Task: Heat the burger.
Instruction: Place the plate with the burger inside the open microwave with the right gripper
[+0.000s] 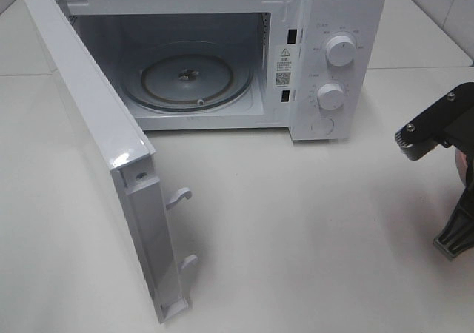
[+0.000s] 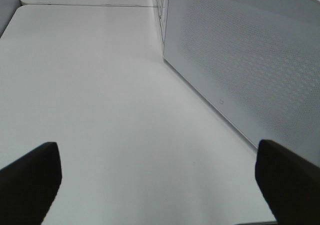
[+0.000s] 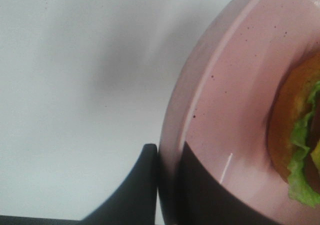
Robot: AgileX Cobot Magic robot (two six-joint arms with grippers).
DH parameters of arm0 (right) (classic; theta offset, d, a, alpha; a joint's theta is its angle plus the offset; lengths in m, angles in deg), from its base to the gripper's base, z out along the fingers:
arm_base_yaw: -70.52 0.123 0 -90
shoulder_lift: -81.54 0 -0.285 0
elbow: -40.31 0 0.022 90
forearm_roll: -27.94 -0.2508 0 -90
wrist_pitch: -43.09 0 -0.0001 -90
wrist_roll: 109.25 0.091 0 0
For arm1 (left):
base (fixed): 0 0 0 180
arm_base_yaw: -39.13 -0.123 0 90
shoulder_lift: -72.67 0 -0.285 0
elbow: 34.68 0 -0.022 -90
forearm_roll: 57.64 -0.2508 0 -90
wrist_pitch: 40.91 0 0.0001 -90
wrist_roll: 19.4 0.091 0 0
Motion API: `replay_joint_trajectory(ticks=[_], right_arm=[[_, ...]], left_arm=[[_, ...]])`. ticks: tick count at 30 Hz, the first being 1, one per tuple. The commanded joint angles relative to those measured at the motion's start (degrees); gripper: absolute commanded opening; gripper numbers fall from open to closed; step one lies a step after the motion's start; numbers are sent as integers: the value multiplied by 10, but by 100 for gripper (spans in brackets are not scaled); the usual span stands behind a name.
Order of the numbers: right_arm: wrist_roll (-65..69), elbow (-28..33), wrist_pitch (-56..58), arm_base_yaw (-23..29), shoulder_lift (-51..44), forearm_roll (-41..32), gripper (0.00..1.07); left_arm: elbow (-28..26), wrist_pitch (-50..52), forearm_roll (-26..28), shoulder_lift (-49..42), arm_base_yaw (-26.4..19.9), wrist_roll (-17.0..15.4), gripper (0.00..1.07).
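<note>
From the high camera, the right arm [image 1: 433, 129] pokes in at the right edge, low over the white table [image 1: 296, 222]. A tiny bit of the pink plate [image 1: 461, 164] peeks out behind it. The burger is hidden here, and the left arm is out of sight. The microwave [image 1: 348, 22] stands at the back, well apart from the arm. Its door [image 1: 96, 103] hangs wide open to the left. The round glass tray [image 1: 189, 78] inside has nothing on it. Two white knobs [image 1: 340, 50] sit on the front. Only bare table lies between the arm and the oven.

From the left wrist camera, the left gripper [image 2: 160, 182] hangs over the table with its two black fingers [image 2: 30, 177] far apart. Nothing is between them. The dotted face of the microwave door stands close on one side.

From the right wrist camera, the right gripper [image 3: 167, 150] is pinched tight on the rim of the pink plate, one finger [image 3: 142, 185] outside and one inside. The burger [image 3: 290, 125] sits on the plate, near the fingers but not touching them.
</note>
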Motion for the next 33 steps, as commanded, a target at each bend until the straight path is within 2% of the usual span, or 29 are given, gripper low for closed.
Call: replay_joint_trajectory(ticks=[1, 33], right_arm=[[-5, 1, 14, 20, -5, 33, 0], [-17, 1, 9, 194, -5, 33, 0]], left_arm=[[-2, 2, 1, -8, 0, 1, 98], [-2, 2, 1, -8, 0, 1, 98]])
